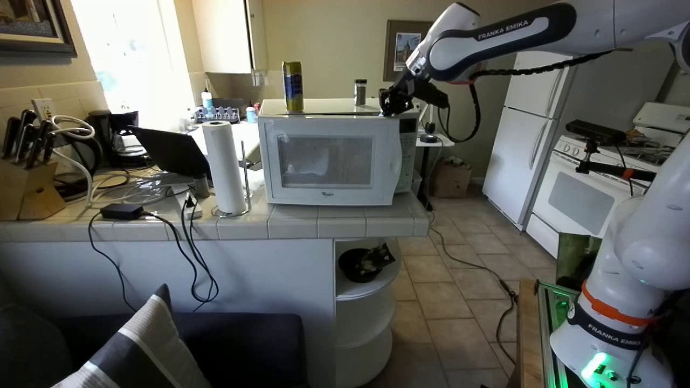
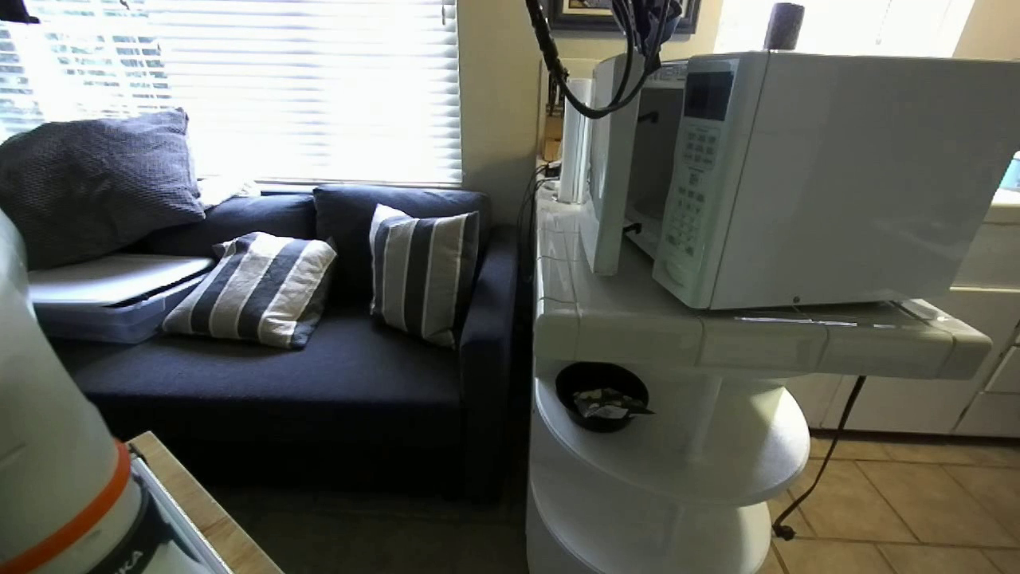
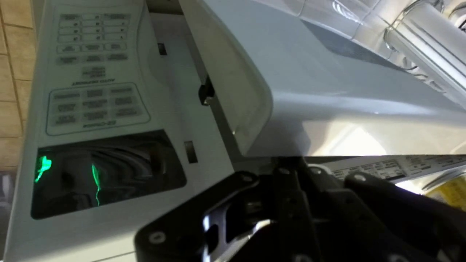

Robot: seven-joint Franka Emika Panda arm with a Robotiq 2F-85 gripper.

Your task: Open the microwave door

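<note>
Black Robotiq gripper (image 3: 293, 163): closed up, clasping nothing visible; a skewed pull could dislodge it.
White microwave door (image 1: 330, 160): ajar.
Countertop microwave (image 2: 833, 182): may slide if dragged.

Beige walls (image 1: 334, 43), tan tiled floor (image 1: 458, 302). Dark sofa (image 2: 366, 371), navy or black, hard to tell, below a blind-covered window (image 2: 311, 96), daylight glaring. White fridge (image 1: 523, 140) beside white stove (image 1: 579, 196).

The arm (image 1: 587, 27) is mostly white; its cable (image 1: 539, 68) and fingers (image 3: 285, 196), black.
</note>
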